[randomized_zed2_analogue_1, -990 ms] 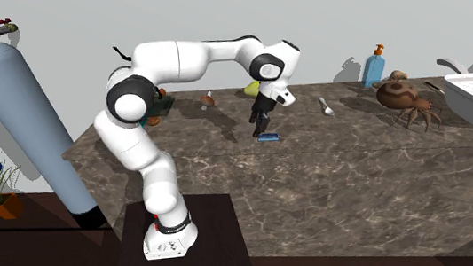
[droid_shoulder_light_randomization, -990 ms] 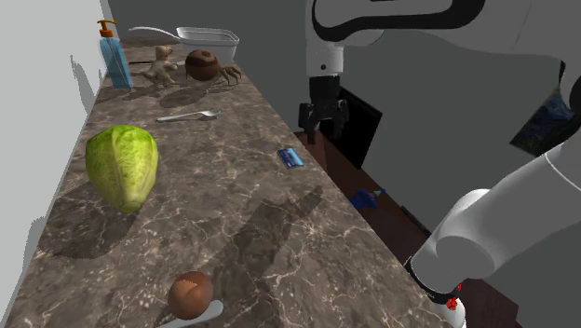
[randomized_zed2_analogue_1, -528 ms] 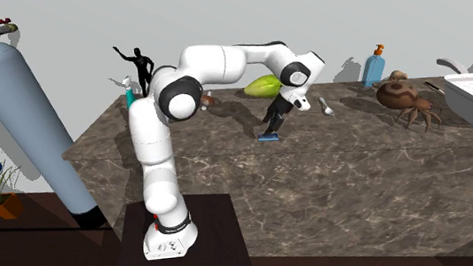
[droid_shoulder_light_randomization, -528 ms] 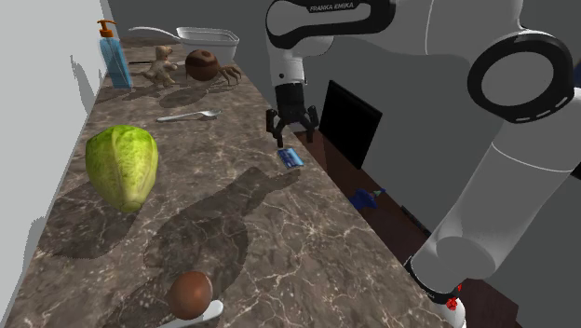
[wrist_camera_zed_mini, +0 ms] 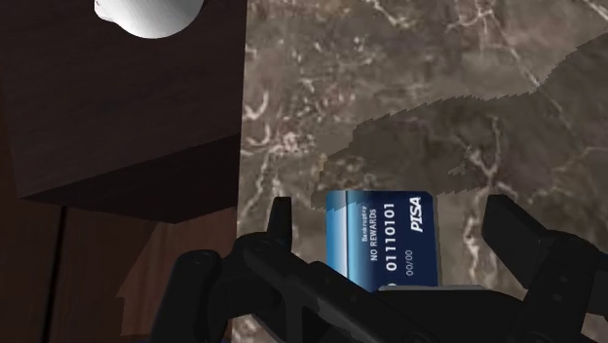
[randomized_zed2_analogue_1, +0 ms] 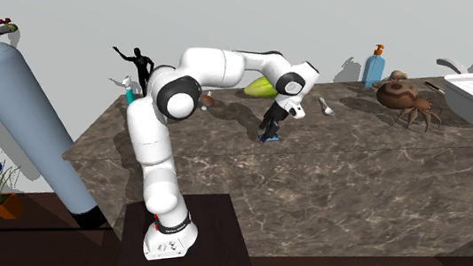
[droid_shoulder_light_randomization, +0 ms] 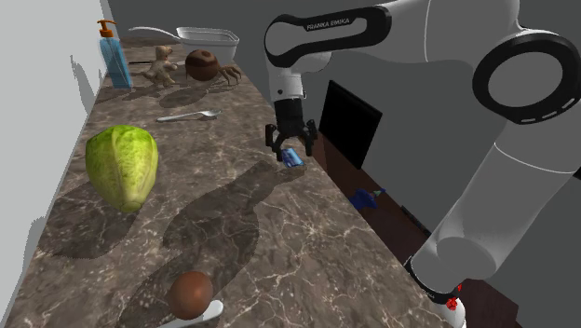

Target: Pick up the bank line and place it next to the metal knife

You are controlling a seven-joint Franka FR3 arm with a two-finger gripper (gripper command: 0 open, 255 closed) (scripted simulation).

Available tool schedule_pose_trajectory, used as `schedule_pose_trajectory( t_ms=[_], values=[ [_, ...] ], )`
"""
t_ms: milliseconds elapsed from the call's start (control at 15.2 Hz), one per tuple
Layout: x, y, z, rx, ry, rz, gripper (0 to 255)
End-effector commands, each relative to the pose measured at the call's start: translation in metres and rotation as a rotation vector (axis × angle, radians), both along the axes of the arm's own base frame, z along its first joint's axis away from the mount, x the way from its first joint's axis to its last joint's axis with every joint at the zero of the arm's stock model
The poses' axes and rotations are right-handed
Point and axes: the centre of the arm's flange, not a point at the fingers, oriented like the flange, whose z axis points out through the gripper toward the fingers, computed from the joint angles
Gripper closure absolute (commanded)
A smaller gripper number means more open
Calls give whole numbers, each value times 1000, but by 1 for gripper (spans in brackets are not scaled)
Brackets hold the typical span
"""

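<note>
Nearest the shoulder camera, a brown round ball (droid_shoulder_light_randomization: 190,293) sat on the dark brown marble countertop (droid_shoulder_light_randomization: 233,242) beside a pale spoon-like piece. Farther along lay a large green cabbage head (droid_shoulder_light_randomization: 121,166), toward the shoulder view's left.

Beyond it, close to the counter's edge on the shoulder view's right, lay the small blue bank card with white lettering (droid_shoulder_light_randomization: 293,160) (randomized_zed2_analogue_1: 268,138), flat on the marble. The black two-finger gripper (droid_shoulder_light_randomization: 288,149) (randomized_zed2_analogue_1: 272,131) hung low over it, pointing down. In the wrist view the gripper (wrist_camera_zed_mini: 395,219) stood wide apart, one finger on each side of the card (wrist_camera_zed_mini: 385,239), with marble showing in both gaps, so nothing was gripped.

Past the card lay a grey metal fork (droid_shoulder_light_randomization: 191,116). At the far end stood a brown spider figure (droid_shoulder_light_randomization: 207,65), a small tan figurine (droid_shoulder_light_randomization: 164,65), a blue soap dispenser bottle (droid_shoulder_light_randomization: 115,56) and a white rectangular tray (droid_shoulder_light_randomization: 209,39).
</note>
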Motion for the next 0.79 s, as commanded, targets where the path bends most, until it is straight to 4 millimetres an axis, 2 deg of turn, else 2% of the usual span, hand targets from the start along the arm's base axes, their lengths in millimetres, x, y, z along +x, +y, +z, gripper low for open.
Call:
schedule_pose_trajectory(
  t_ms=[0,396,462,726],
  values=[
    [-1,0,-2,0,0,0,0],
    [-1,0,-2,0,0,0,0],
    [-1,0,-2,0,0,0,255],
    [-1,0,-2,0,0,0,255]
  ],
)
